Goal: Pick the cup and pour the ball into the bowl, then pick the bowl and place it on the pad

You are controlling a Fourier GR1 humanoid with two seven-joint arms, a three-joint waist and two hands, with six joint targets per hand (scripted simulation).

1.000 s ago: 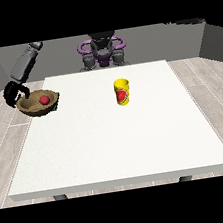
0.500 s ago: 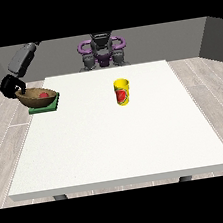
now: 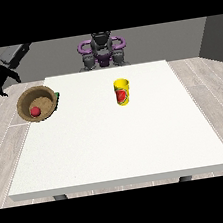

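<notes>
Seemingly the job is all but finished. At the view's left, the hand hangs off the table's edge, fingers drooping and curled downward, holding nothing — apart from the bowl. That bowl sits at the table's left edge with the red ball inside, and a sliver of green pad peeks from under its right rim, so pouring and placing look done. Further right the yellow cup stands upright, alone. No other hand shows.
</notes>
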